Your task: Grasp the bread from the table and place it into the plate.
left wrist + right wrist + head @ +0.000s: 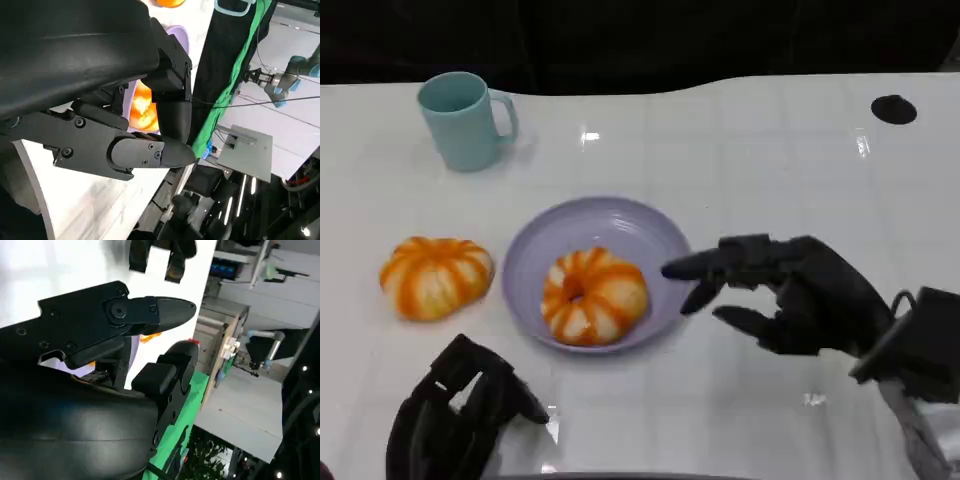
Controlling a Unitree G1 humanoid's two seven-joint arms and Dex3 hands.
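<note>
Head view: the glossy white worktop (pixel 770 170) fills the scene from the dark far edge to the near edge. Near its middle sits the round lilac plate (pixel 620 225), and inside it, toward its near side, lies an orange-and-white striped ring-shaped bread (pixel 593 295), resting flat on the plate's floor. The black right hand (pixel 790 290) hovers just to the right of the plate, fingers spread apart and holding nothing, the longest fingertips reaching over the plate's right rim but apart from the bread. The black left hand (pixel 460 410) sits low at the near left edge of the worktop, well apart from the plate; its fingers look loosely curled, and whether they are apart or together I cannot tell, though nothing shows in them. To the left of the plate, just beside its rim, lies a second orange-and-white striped round bread (pixel 435 276) on the bare worktop. A pale teal plastic mug (pixel 462 120) with its handle to the right stands upright at the far left. A small black oval mark (pixel 893 109) lies on the worktop at the far right. In the left wrist view, the plate and the bread in it show past the left hand's fingers (pixel 150 152).
</note>
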